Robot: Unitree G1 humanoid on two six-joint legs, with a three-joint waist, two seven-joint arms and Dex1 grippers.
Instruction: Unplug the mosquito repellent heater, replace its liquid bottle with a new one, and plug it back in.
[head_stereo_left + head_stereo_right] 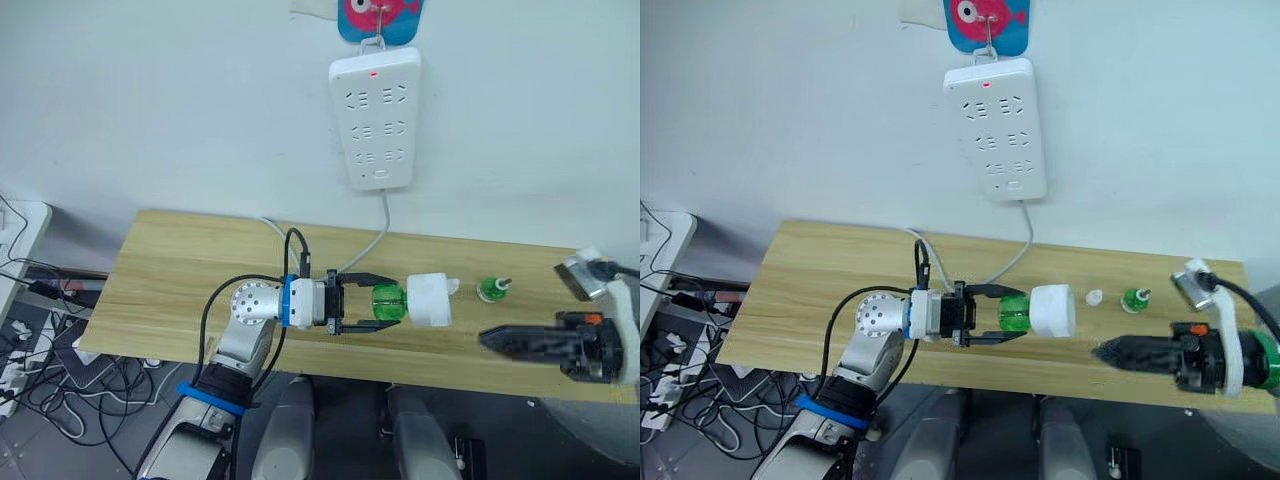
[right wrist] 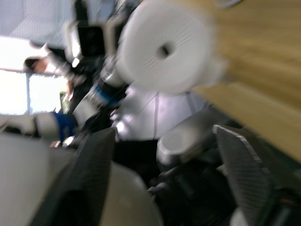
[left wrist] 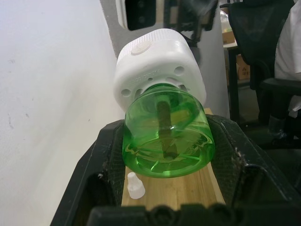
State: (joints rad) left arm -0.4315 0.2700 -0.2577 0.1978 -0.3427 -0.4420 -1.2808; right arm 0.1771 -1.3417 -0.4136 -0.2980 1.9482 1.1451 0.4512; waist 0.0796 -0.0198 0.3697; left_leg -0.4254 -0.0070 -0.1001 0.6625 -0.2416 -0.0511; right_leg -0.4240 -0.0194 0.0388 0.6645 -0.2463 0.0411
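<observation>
The left tool (image 1: 362, 305) grasps the green bottle (image 1: 388, 304); the heater (image 1: 430, 300) is held above the worktop (image 1: 170, 270), pointing frame-right at the released right tool (image 1: 492, 339).

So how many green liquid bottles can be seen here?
2: one bottle screwed into the heater, held by the left end effector; one small bottle standing on the table.

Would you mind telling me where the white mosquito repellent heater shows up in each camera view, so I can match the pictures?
Left eye view: the heater is above mid-table, on the green bottle held by the left gripper.
Right eye view: heater at the same spot.
Left wrist view: heater behind the bottle.
Right wrist view: heater seen vent-on, ahead of the open right gripper.
Shared landmark: the wooden table.
</observation>
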